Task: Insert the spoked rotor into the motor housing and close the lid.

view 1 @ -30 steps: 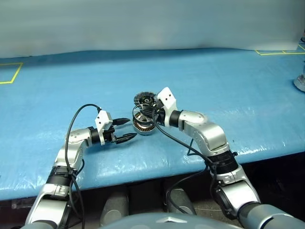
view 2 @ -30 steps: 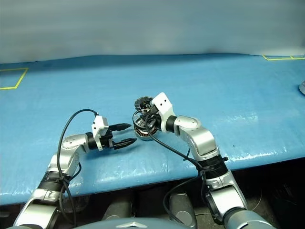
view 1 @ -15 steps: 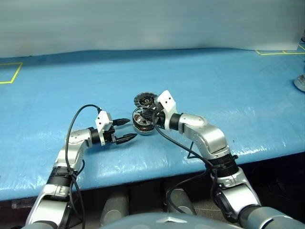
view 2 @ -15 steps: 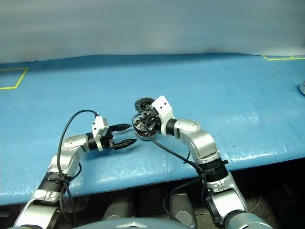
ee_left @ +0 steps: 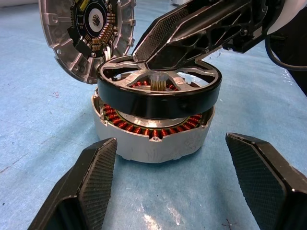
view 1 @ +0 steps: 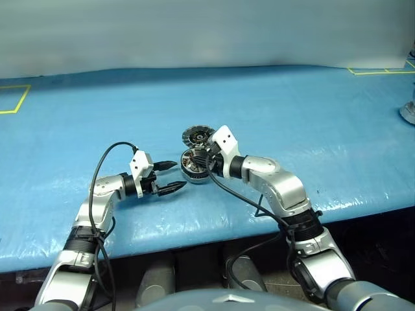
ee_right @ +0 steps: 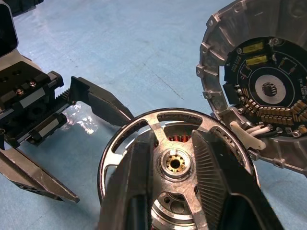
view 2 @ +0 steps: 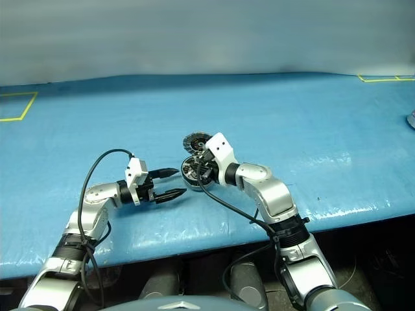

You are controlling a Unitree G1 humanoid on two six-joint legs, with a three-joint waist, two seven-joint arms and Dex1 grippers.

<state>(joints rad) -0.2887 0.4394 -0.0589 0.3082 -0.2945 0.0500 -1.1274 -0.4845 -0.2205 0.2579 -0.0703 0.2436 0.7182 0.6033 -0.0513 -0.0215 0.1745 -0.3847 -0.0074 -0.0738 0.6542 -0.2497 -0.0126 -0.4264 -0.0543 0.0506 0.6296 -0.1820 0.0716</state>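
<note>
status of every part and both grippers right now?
spoked rotor: sitting on top of the housing, tilted, not fully seated; right fingers straddle its hub.
motor housing: upright on the blue table, copper windings still showing below the rotor.
lid: open, standing up behind the housing, inner face showing.
left gripper: open, empty, beside the housing.
right gripper: at the rotor; grip unclear.

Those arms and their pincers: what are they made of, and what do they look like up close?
Both arms are jointed silver-grey metal with black collars. A white block sits at each wrist, and a black cable loops along each arm. The left pincer and the right pincer each have two black, tapered fingers with finely ribbed inner faces.
</note>
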